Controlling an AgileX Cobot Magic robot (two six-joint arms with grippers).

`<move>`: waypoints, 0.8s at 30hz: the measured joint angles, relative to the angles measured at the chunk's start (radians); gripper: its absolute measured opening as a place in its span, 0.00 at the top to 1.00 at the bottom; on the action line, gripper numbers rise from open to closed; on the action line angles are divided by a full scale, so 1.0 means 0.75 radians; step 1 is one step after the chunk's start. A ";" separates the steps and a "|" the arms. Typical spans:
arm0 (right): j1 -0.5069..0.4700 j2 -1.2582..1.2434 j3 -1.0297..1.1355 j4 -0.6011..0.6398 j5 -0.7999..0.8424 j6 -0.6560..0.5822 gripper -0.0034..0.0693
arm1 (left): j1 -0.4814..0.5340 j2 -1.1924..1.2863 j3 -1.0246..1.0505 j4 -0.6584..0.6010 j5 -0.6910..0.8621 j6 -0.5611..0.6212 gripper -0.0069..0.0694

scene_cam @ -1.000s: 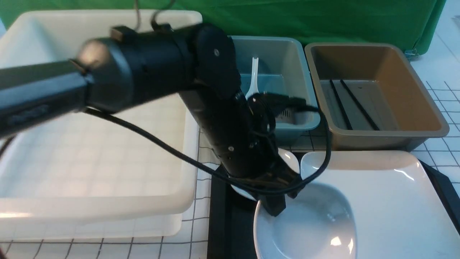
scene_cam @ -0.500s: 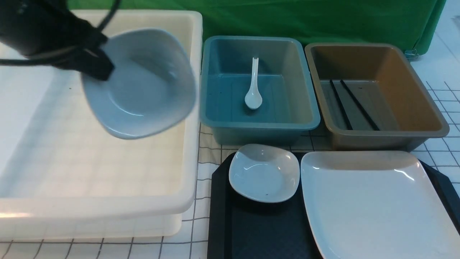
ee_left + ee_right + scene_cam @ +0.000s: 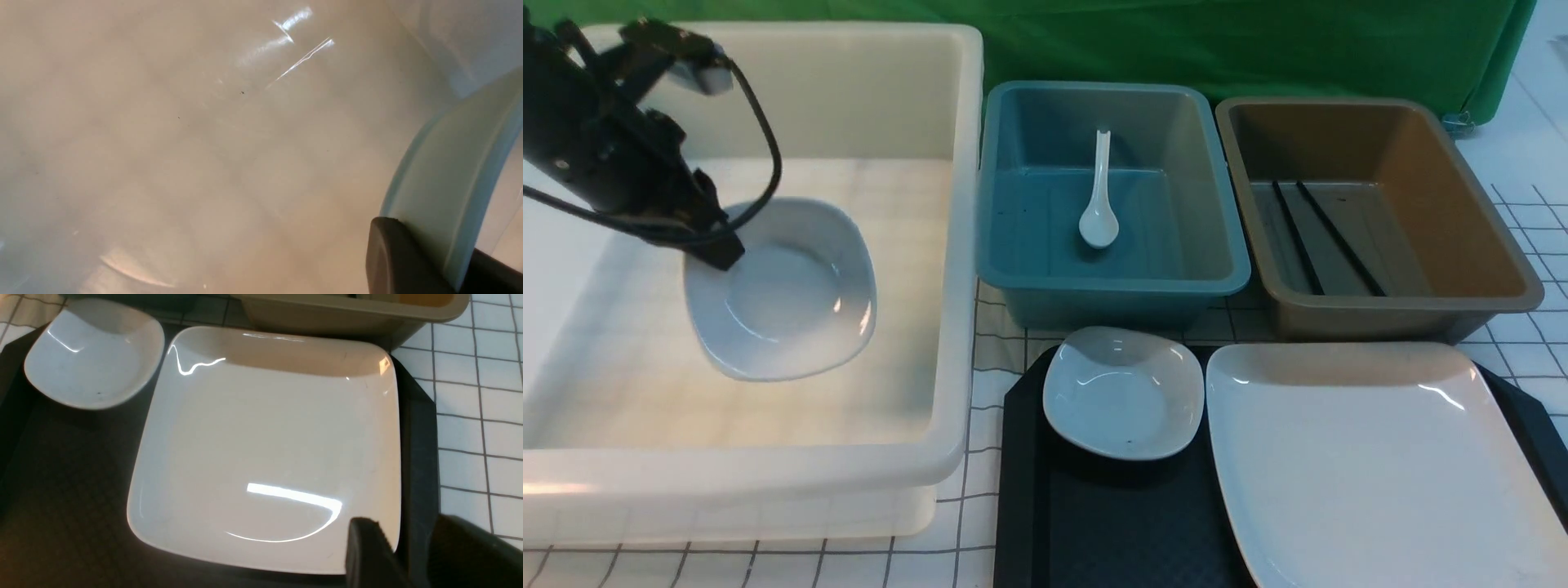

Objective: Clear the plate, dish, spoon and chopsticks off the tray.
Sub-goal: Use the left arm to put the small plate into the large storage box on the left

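Observation:
My left gripper (image 3: 717, 255) is shut on the rim of a small white dish (image 3: 788, 298), holding it low inside the big white bin (image 3: 956, 245). In the left wrist view the dish rim (image 3: 449, 163) sits pinched at the left gripper (image 3: 457, 265). A second small dish (image 3: 1123, 392) and the large white plate (image 3: 1380, 457) lie on the black tray (image 3: 1094, 523). The spoon (image 3: 1098, 196) lies in the blue bin, the chopsticks (image 3: 1323, 237) in the brown bin. My right gripper (image 3: 412, 555) stands open, high above the plate (image 3: 269, 449) edge and tray rim (image 3: 416, 428).
The blue bin (image 3: 1217, 204) and brown bin (image 3: 1486, 220) stand side by side behind the tray. The white bin fills the left of the table. White gridded tabletop (image 3: 1527, 351) shows to the right of the tray.
My left arm lifted the dish off the tray's front left, swung it left over the white bin and lowered it inside. The right gripper has held its opening.

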 joint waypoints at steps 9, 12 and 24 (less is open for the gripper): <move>0.000 0.000 0.000 0.000 -0.004 0.003 0.62 | -0.012 0.256 -0.195 -0.031 0.062 0.062 0.90; 0.000 0.000 0.000 0.000 -0.004 0.016 0.62 | -0.031 0.325 -0.255 -0.056 0.099 0.068 0.90; 0.000 0.000 0.000 0.000 -0.004 0.037 0.62 | -0.073 0.420 -0.279 -0.028 0.060 0.063 0.89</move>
